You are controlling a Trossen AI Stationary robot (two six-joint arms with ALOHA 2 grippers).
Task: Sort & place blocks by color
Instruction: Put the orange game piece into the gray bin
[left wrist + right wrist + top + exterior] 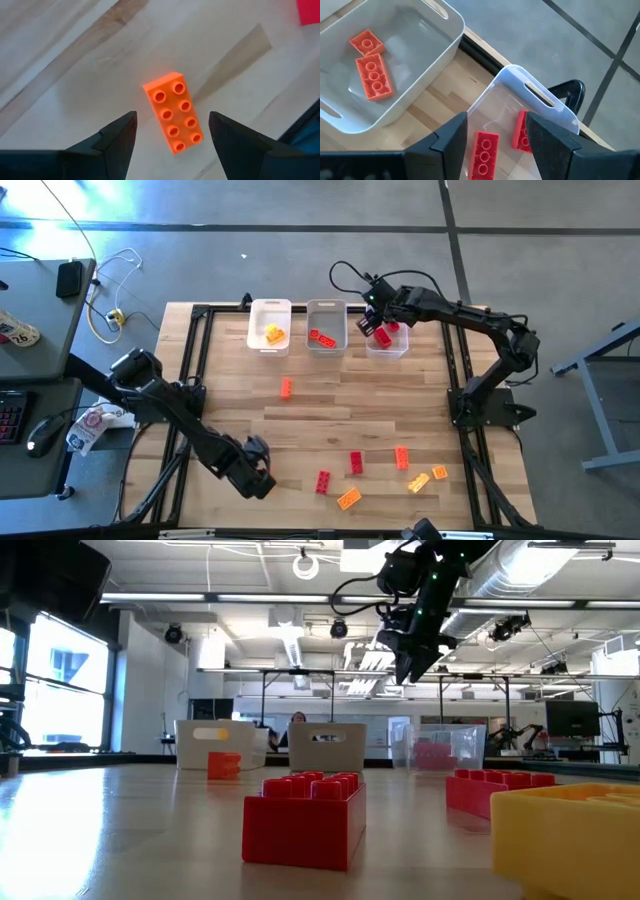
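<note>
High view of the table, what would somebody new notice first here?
Probably the three small plastic bins lined up at the far edge: a white bin with a yellow block, a grey bin with orange-red blocks, and a clear bin with red ones, the right claw open above it. Next, the loose studded bricks scattered near the front edge, the left claw open over an orange one.

Room evenly bright, lit by ceiling strip lights [290,598] seen in the low view; window [60,670] at that view's left edge blown out, with pale glare across the table [120,830]. Nearest red block [303,816] and yellow block [570,840] soft, out of focus. Orange block [174,118] sharp, short soft shadow beside it.
</note>
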